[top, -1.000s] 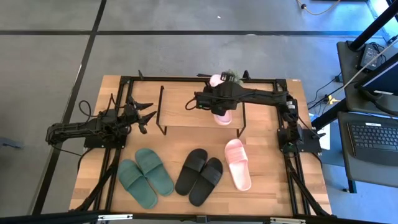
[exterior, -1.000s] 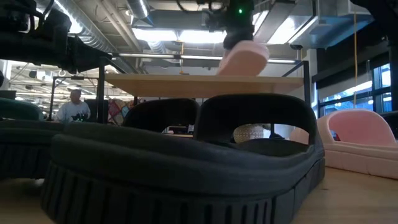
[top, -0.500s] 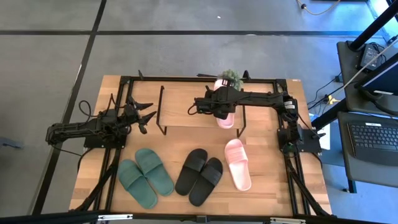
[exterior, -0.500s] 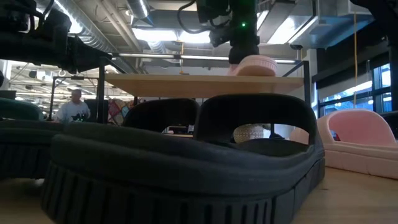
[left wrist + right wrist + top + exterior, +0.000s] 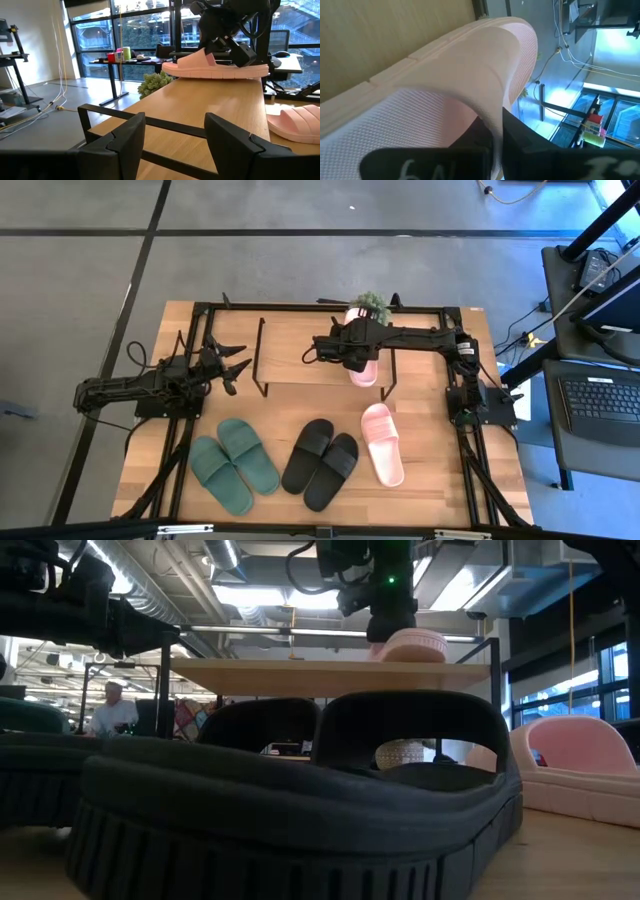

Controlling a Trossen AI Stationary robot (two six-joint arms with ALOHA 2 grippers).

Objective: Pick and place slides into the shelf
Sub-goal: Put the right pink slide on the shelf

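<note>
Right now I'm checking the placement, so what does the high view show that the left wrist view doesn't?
Only the high view shows the green pair and the black pair. Only the left wrist view shows the pink slide's sole lying flat on the shelf board. Both show the right claw shut on that slide's strap, and the second pink slide on the table.

No readable text, labels, brands or numbers in any view. Pale marks on the right gripper's (image 5: 490,145) dark finger, just beside the pink slide's (image 5: 445,115) strap, are too blurred to make out.
</note>
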